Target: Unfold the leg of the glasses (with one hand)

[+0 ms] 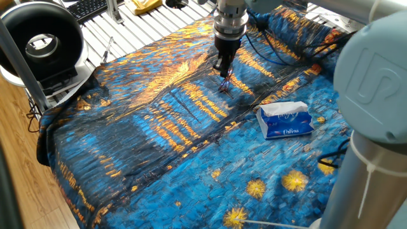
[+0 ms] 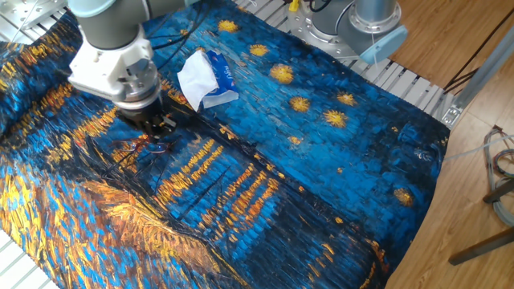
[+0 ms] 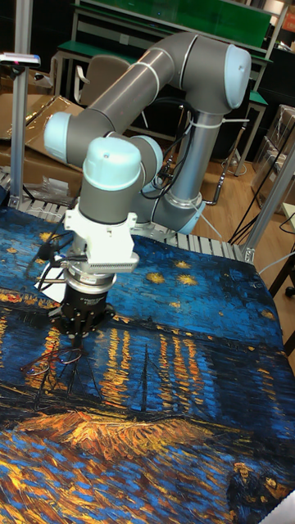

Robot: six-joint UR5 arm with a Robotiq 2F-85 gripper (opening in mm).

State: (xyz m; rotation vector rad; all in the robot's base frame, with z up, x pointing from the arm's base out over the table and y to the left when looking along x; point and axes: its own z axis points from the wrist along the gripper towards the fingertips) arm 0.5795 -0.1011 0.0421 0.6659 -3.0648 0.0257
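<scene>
The glasses [image 1: 224, 85] are a tiny reddish wire frame lying on the painted blue and orange cloth, just below my gripper [image 1: 222, 72]. In the other fixed view the glasses [image 2: 147, 148] lie in front of the gripper [image 2: 154, 128]. The tall view has the gripper [image 3: 79, 327] above thin wire loops of the glasses [image 3: 59, 360]. My fingers stand close together, pointing down. The leg [image 1: 223, 79] rises as a thin wire from the frame below the fingertips, which are not shut on it. The hinge is too small to make out.
A blue tissue pack [image 1: 285, 120] lies on the cloth right of the glasses, also seen as the pack [image 2: 206, 77] behind the gripper. A black round fan [image 1: 41, 41] stands off the table's left corner. My own arm's base [image 2: 371, 24] sits at the far edge.
</scene>
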